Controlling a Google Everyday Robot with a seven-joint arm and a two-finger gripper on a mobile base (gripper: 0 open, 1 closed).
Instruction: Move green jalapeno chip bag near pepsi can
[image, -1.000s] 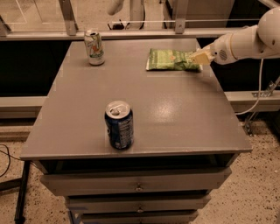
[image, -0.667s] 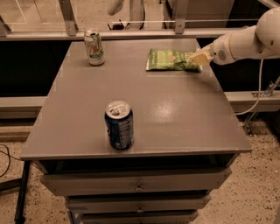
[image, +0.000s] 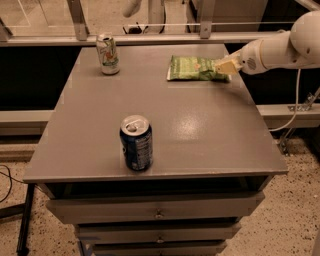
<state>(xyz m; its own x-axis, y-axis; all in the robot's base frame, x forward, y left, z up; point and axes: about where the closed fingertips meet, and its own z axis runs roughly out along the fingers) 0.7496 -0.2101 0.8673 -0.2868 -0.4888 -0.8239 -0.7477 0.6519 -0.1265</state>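
The green jalapeno chip bag (image: 194, 69) lies flat at the far right of the grey table (image: 90, 125). The gripper (image: 223, 68) comes in from the right on a white arm and sits at the bag's right end, touching it. The pepsi can (image: 136, 143), dark blue with a silver top, stands upright near the table's front edge, left of centre, well away from the bag and the gripper.
A white-and-green can (image: 108, 54) stands upright at the far left corner of the table. Drawers (image: 159, 214) run below the table's front edge. A rail and glass partition (image: 150, 25) run behind the table. A cable (image: 295, 107) hangs at the right.
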